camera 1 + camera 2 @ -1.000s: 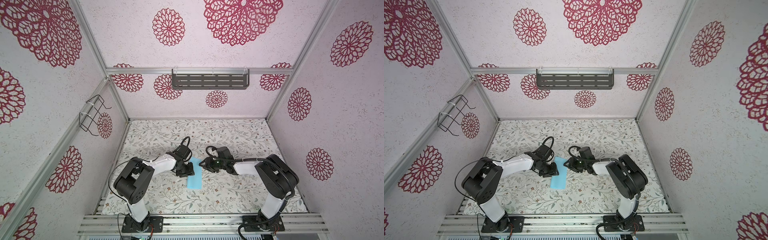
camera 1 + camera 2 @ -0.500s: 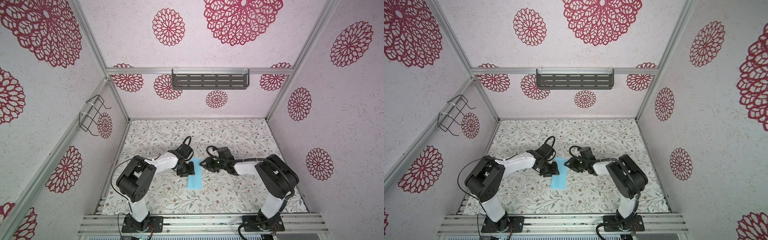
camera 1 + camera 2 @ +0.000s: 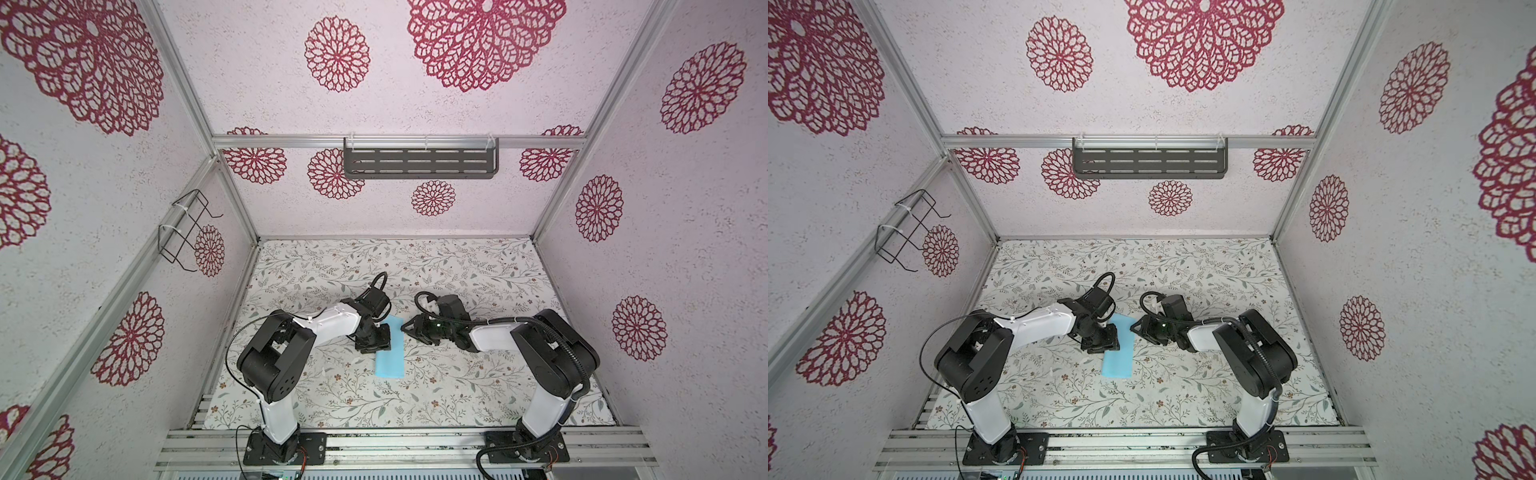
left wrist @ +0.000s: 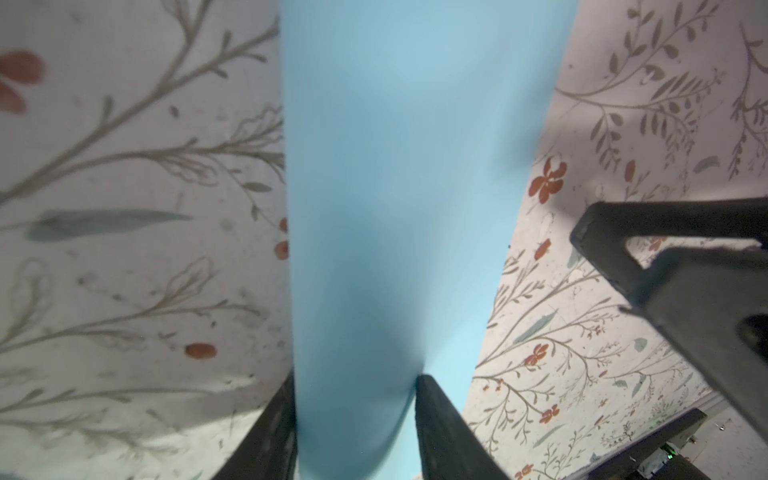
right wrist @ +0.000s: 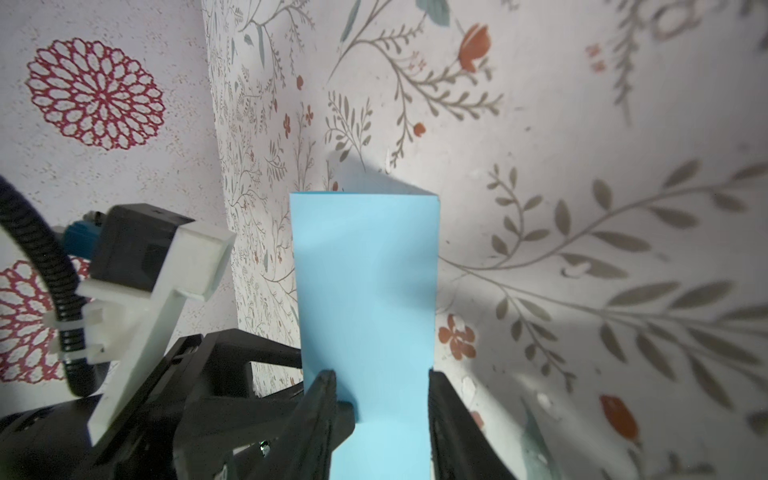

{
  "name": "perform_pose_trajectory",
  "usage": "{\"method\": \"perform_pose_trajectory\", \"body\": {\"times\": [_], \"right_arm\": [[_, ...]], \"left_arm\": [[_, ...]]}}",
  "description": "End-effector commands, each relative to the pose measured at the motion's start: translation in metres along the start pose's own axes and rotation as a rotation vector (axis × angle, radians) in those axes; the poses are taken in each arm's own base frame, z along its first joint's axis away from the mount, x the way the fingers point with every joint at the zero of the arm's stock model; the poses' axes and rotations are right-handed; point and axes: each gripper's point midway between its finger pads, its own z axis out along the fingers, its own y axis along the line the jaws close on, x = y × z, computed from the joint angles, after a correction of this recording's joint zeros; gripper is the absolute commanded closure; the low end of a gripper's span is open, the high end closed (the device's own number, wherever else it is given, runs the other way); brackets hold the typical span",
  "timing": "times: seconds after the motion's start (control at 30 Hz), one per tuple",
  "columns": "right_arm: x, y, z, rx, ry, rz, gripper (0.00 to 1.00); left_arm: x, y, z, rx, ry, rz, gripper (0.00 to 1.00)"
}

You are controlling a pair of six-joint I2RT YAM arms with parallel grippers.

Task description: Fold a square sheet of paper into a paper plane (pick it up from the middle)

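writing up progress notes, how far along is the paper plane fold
Done: the square sheet of paper lies on the table as a narrow strip, so one fold looks made. In hand: the left gripper is at its middle and the right gripper near its far end; whether they pinch it is unclear. Still to do: no pointed nose or wings show yet, so most folds remain.

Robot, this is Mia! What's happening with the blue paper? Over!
Grippers: left gripper at the paper's middle and right gripper near its far end, jaws apart, grip unclear. Paper is a folded narrow strip, no plane yet. Nothing in the way.
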Motion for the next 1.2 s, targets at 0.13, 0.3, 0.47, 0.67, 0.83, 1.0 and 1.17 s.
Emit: {"method": "perform_pose_trajectory", "body": {"times": [0.13, 0.3, 0.47, 0.67, 0.83, 1.0, 1.17], "right_arm": [[0.001, 0.027, 0.0, -0.107, 0.024, -0.03, 0.68], [0.008, 0.025, 0.007, -0.108, 0.062, -0.023, 0.74], [0.012, 0.024, 0.012, -0.11, 0.085, -0.02, 0.75], [0.014, 0.02, 0.015, -0.101, 0.103, -0.016, 0.75], [0.016, 0.018, 0.017, -0.097, 0.112, -0.012, 0.75], [0.017, 0.017, 0.018, -0.099, 0.117, -0.011, 0.75], [0.018, 0.015, 0.019, -0.09, 0.12, -0.009, 0.75]], "left_arm": [[0.042, 0.049, 0.034, -0.189, 0.15, -0.022, 0.52], [0.044, 0.049, 0.035, -0.195, 0.154, -0.02, 0.52], [0.044, 0.051, 0.035, -0.208, 0.157, -0.01, 0.51], [0.045, 0.052, 0.035, -0.212, 0.163, -0.004, 0.52], [0.045, 0.054, 0.035, -0.222, 0.165, 0.001, 0.53], [0.044, 0.053, 0.036, -0.225, 0.164, 0.003, 0.53], [0.046, 0.054, 0.037, -0.227, 0.171, 0.008, 0.53]]}}
